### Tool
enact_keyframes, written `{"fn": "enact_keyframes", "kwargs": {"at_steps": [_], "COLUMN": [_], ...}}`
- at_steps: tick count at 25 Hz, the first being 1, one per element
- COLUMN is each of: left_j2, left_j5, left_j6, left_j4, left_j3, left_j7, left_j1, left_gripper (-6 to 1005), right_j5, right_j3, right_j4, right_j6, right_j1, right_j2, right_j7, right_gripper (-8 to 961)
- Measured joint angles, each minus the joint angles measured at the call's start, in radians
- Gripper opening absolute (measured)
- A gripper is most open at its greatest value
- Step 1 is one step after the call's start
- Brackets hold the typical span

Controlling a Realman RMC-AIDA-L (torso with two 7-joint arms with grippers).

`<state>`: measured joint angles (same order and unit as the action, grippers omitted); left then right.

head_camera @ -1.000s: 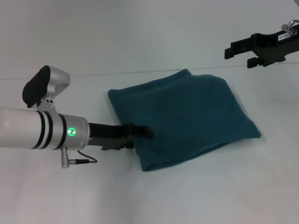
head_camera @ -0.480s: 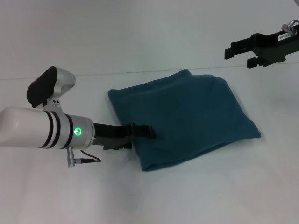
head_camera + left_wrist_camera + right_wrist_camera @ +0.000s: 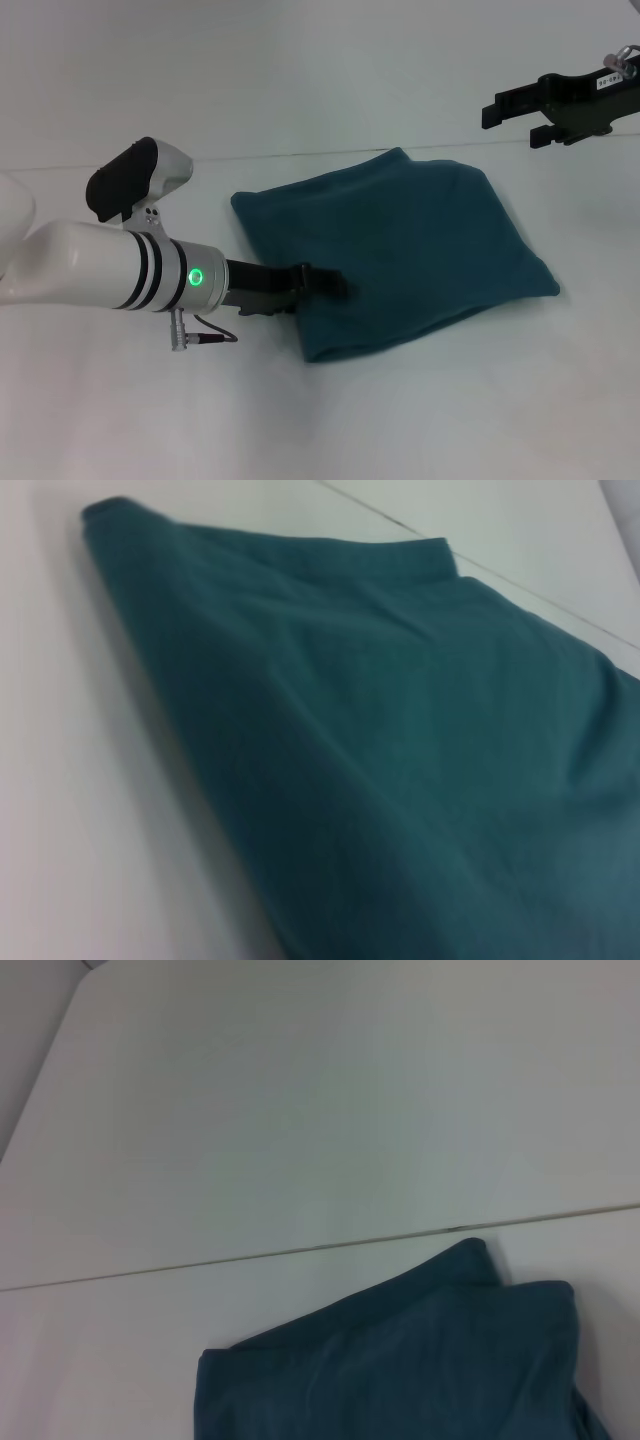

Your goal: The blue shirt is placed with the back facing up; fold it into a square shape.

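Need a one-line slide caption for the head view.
Left gripper at the near-left edge of the folded blue shirt on the white table; right gripper parked above the far right.

Ahead of the left claw point(image 3: 325, 282) lay only the shirt point(image 3: 400, 250); bare bench point(image 3: 450, 400) spread on every other side. The right claw point(image 3: 512, 110) hung well beyond.

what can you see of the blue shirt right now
The blue shirt is a dark teal, soft plain knit, already folded into a rough square lying flat on the white table. No lettering, sleeves or collar show. Its edges look puffy and layered. The left gripper reaches over its left edge; the right gripper hangs apart, beyond its far right corner.
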<state>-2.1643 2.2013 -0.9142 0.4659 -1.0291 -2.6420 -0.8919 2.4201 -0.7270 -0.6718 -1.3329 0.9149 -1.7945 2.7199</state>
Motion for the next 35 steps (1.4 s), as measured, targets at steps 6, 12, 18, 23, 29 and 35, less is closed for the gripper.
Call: {"fn": "enact_keyframes", "kwargs": {"at_steps": [6,12,18,23,29,35], "left_j2": [-0.002,-0.002,-0.002,-0.002,-0.001,0.021], "left_j5": [-0.004,-0.006,-0.008,-0.008,-0.002,0.003], "left_j6": [-0.006,-0.018,-0.029,-0.042,-0.240,-0.447], "left_j4": [0.008,0.013,0.021,0.022,0.139,0.291], "left_j3": [-0.017,-0.017,-0.017,-0.016,-0.016,0.003], "left_j7": [-0.002,-0.001,-0.001,-0.001,0.003,0.009], "left_j1": [0.000,-0.002,0.000,-0.003,0.067,0.199], "left_gripper": [792,525,306,178,102,90], "right_j5": [-0.003,-0.003,-0.003,-0.003,-0.003,-0.003], "right_j3": [0.000,0.000,0.001,0.002,0.002,0.001], "right_j4": [0.000,0.000,0.000,0.000,0.000,0.008], "right_j6": [0.000,0.000,0.001,0.002,0.001,0.001], "right_j1": [-0.003,-0.003,-0.003,-0.003,-0.005,-0.008], "right_j2": [0.000,0.000,0.000,0.000,0.000,-0.002], "right_j7": [0.001,0.001,0.001,0.003,0.004,-0.003], "right_gripper": [885,883,882,881,879,877]}}
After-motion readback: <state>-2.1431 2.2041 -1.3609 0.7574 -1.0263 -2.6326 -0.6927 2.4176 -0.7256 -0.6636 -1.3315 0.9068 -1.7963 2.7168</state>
